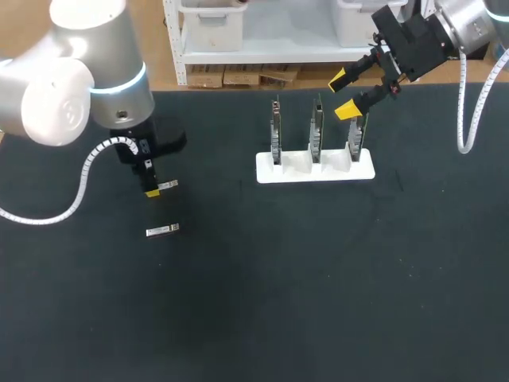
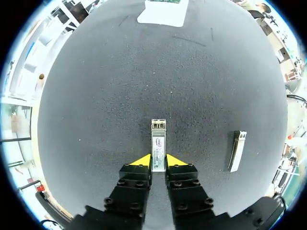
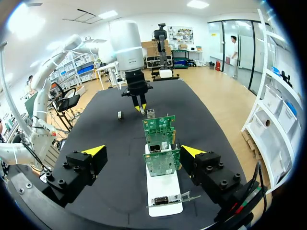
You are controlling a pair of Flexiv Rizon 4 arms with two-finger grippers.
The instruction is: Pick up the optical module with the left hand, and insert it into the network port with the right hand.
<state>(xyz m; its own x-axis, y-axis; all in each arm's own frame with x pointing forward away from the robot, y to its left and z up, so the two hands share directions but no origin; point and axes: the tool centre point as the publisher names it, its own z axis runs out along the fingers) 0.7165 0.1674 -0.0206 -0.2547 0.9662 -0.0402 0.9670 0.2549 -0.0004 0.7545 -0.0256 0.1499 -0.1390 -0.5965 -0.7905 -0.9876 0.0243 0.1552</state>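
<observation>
An optical module [image 2: 158, 143], a small silver bar, lies on the black table between my left gripper's [image 2: 159, 162] yellow tips, which press it from both sides. In the head view that gripper [image 1: 151, 191] stands low at the table's left with the module [image 1: 167, 185] sticking out toward the right. A second module [image 1: 162, 230] [image 2: 237, 150] lies loose nearby. Three green network cards [image 1: 316, 127] stand upright in a white stand [image 1: 315, 169]. My right gripper [image 1: 343, 94] hangs open above the rightmost card [image 1: 355, 131]; in its own view the cards [image 3: 163, 163] sit between its spread fingers [image 3: 93, 152].
A black mat covers the table [image 1: 318, 278]. The white stand [image 2: 163, 14] lies to the right of my left gripper. A white coiled cable [image 1: 87, 171] hangs from my left arm, and another [image 1: 469, 119] from my right.
</observation>
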